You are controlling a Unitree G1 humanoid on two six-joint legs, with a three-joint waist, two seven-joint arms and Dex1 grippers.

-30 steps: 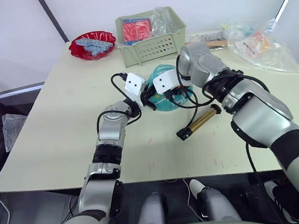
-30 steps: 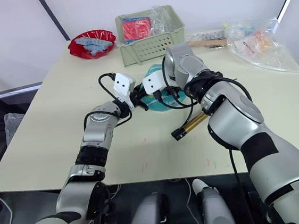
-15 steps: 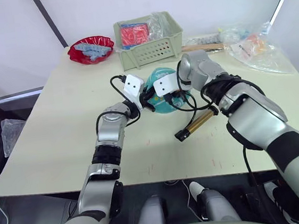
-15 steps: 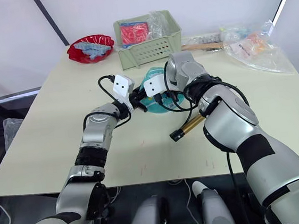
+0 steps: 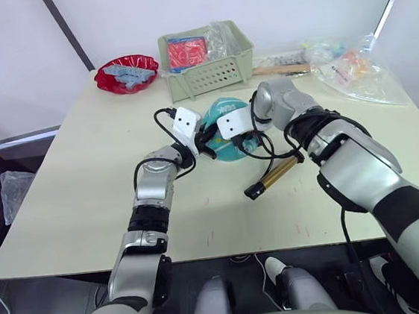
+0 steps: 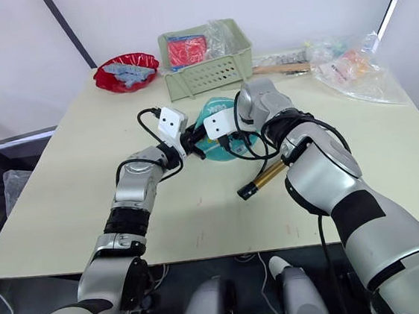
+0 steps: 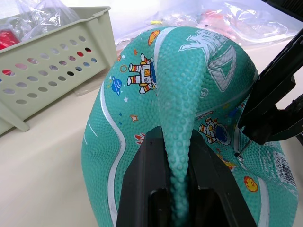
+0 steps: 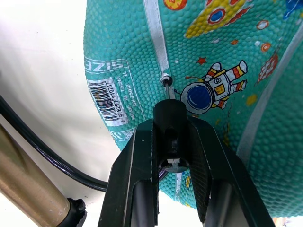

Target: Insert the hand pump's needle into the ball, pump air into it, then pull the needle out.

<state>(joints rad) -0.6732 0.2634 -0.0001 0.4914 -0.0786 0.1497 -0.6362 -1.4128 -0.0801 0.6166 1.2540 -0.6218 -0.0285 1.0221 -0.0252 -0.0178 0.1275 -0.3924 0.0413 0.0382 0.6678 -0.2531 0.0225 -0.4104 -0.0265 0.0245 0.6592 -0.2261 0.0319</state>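
Looks like the insertion step, right at the start of it. Left gripper (image 7: 177,198) pinching a ridge of slack rubber on the teal ball (image 7: 189,94), so clearly underinflated and folded up between the fingers. Ball sitting mid-table (image 5: 85,185), just in front of the green basket (image 5: 208,71). Right gripper (image 8: 171,156) pressed together on the black fitting of the needle (image 8: 165,84), with the pin tip sitting right at the small valve hole on the ball's white seam line. Can't say for sure whether the tip is already in or just touching. Hand pump (image 5: 275,176) lying loose on the table beside the ball toward the right arm, gold barrel flat, black hose looping up to the fitting.

Next move, as a guess: push straight along the pin's axis into the valve while holding the ball steady. Any sideways tilt probably bends that thin pin or skids it off the pebbled rubber. Soft ball likely to give under the push too.

Readable stuff: "SIZE" printed above a barcode with digits too small to trust, big white logo lettering only partly visible, plus cartoon astronauts, planets, rockets and stars
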